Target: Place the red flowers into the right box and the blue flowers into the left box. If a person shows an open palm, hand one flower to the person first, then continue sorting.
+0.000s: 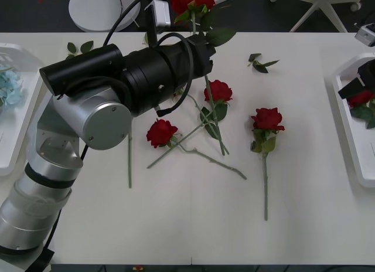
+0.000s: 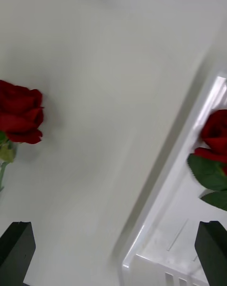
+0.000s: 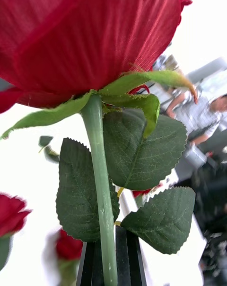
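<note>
One rose (image 3: pixel 90 35) is clamped by its stem in the left gripper (image 3: pixel 109 260), raised over the table's (image 1: pixel 304 225) far edge. Three roses (image 1: pixel 162 132) are left mid-table. Right gripper (image 2: pixel 113 250), fingers spread wide, is held over the right box (image 1: pixel 351 143), where another rose (image 1: pixel 360 98) lies.

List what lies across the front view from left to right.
left box → blue flowers → left arm → rose near the arm → rose at centre → rose standing apart → right box
</note>
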